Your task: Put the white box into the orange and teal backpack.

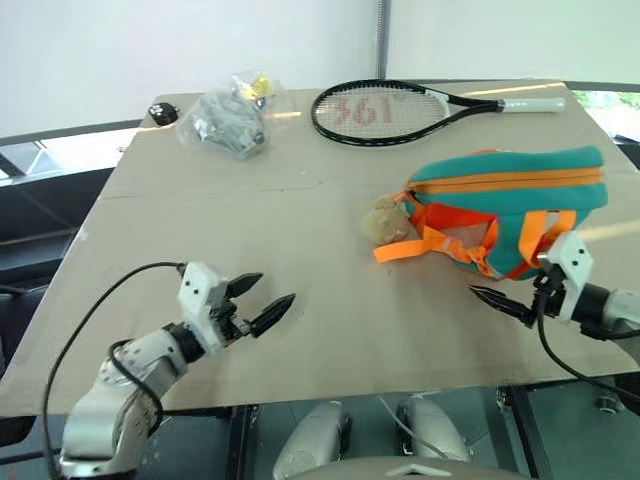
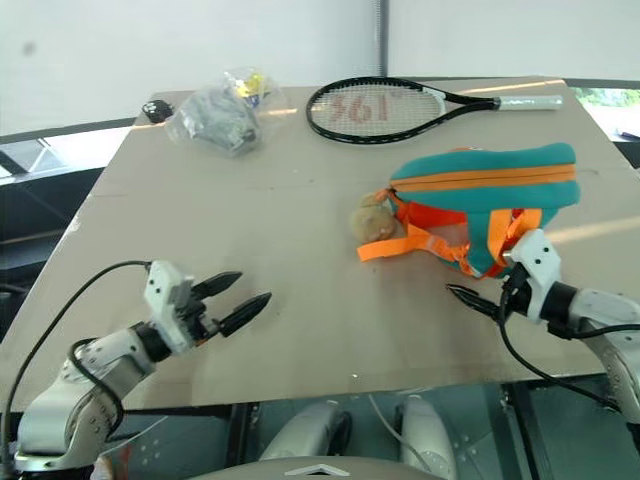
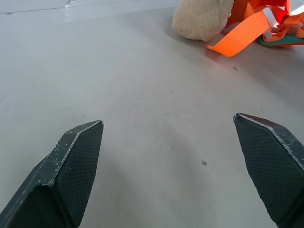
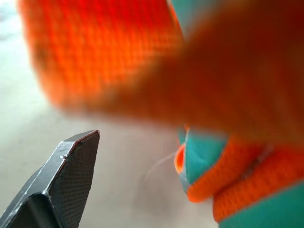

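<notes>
Left gripper (image 1: pixel 265 301) gapes wide over bare tabletop (image 1: pixel 300 230); right gripper (image 1: pixel 497 298), also spread, sits just beside the orange and teal backpack (image 1: pixel 510 195).

Backpack (image 1: pixel 520 190) beside right claw: woven cloth, matt; plush bear (image 1: pixel 388 222) fuzzy. Tabletop (image 1: pixel 300 260) under left claw: smooth matt board. Fingertips (image 3: pixel 76 166): textured black plastic.

Teal-orange backpack (image 1: pixel 510 195) on its side
</notes>
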Controlling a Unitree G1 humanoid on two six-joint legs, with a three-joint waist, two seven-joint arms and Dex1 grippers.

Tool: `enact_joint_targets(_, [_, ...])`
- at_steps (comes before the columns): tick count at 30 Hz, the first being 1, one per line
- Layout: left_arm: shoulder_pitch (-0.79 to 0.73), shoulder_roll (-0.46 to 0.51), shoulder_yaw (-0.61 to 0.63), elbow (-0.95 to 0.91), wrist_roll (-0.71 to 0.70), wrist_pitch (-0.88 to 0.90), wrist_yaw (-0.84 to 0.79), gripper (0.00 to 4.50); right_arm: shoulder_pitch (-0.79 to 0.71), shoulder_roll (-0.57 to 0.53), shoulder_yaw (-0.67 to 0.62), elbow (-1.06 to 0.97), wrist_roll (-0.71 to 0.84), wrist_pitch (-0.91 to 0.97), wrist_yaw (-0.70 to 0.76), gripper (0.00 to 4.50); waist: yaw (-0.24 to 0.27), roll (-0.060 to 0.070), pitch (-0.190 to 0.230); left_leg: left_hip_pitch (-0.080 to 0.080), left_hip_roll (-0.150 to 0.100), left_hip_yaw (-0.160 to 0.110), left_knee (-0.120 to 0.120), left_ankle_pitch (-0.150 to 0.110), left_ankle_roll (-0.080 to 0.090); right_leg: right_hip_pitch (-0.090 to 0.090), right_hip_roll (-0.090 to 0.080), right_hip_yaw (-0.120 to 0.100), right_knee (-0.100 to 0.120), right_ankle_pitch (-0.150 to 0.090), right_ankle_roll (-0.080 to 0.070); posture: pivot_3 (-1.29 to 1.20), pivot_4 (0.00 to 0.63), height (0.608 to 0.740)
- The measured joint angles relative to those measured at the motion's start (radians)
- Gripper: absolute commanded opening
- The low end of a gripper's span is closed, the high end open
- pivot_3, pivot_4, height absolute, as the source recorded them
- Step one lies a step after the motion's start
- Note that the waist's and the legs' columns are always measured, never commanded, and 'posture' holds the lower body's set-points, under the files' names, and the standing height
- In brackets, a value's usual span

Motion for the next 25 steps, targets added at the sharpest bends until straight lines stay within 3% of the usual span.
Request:
enact_joint_targets(11, [0.119, -0.008, 0.063, -0.081, -0.038, -0.002, 0.009, 4.5, 0.084, -0.042, -0.181, 0.11, -0.015, -0.039, 0.094, 4.46, 0.008, 0.0, 0.0, 0.0, 0.001, 0.001, -0.001, -0.001, 0.001, 0.0, 0.001, 0.001, -0.002, 0.0, 0.0, 0.0, 0.15, 0.739])
enact_joint_targets(18, [0.211, -0.021, 0.126, -0.085, -0.04, -0.024, 0.008, 4.5, 0.168, -0.037, -0.223, 0.198, -0.012, -0.14, 0.229, 4.46, 0.011, 0.0, 0.0, 0.001, 0.002, 0.004, -0.001, -0.001, 0.002, 0.001, 0.001, 0.003, -0.002, 0.0, 0.0, 0.0, 0.15, 0.739])
enact_joint_targets(25, [0.24, -0.015, 0.17, -0.085, -0.041, -0.039, -0.01, 4.5, 0.155, -0.033, -0.222, 0.201, -0.005, -0.146, 0.257, 4.46, 0.016, 0.0, 0.0, 0.001, 0.002, 0.004, -0.001, -0.002, 0.003, 0.001, 0.001, 0.002, -0.003, 0.0, 0.0, 0.0, 0.15, 0.739])
